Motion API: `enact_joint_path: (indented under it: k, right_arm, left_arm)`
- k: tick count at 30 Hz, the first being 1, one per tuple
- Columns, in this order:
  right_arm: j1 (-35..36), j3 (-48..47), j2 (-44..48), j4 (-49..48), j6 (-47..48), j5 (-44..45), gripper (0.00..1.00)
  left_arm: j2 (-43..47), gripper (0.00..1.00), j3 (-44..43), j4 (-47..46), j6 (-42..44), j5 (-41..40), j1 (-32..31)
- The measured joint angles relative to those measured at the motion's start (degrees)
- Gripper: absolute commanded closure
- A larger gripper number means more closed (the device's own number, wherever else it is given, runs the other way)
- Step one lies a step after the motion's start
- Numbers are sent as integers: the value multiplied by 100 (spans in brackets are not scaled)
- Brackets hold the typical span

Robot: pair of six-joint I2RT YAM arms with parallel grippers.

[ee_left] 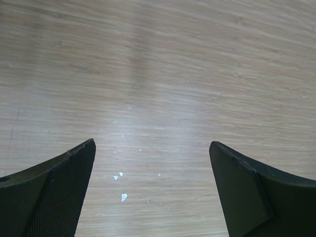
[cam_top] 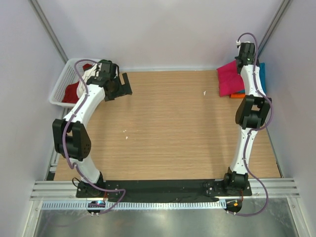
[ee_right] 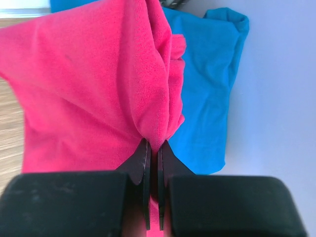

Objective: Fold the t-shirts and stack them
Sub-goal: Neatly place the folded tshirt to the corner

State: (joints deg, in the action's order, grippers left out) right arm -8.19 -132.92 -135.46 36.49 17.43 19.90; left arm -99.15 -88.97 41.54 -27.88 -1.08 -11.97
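Evidently the right hand (ee_right: 153,148) pinches a bunched fold of the magenta t-shirt (ee_right: 84,84), atop the teal t-shirt (ee_right: 207,74) at the far right corner of the tabletop (cam_top: 173,128), probably to settle it on the stack; the left hand (ee_left: 151,143) gapes wide, empty, beside the basket (cam_top: 59,91), seemingly ready for the next shirt.

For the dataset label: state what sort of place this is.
Likely a robot lab test cell: a wooden table walled by white panels, a left arm and right arm mounted on a metal rail, a basket alongside.
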Motion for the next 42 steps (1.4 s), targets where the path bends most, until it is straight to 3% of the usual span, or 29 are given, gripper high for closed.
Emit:
enact_joint_path:
  k: [10,36,39,42]
  right_arm:
    - [-94,-142,-24,-326,310,-26,99]
    - [-699,103,-26,-1036,647,417,99]
    - [-776,168,-50,-1088,647,417,85]
    - [-817,170,-118,-1161,645,407,56]
  left_arm:
    - [-686,5,-719,293,-63,26,-2]
    - [-728,0,-951,291,-280,-289,-94]
    - [-728,0,-951,289,-323,-323,-122]
    - [-728,0,-955,291,-334,-345,-155]
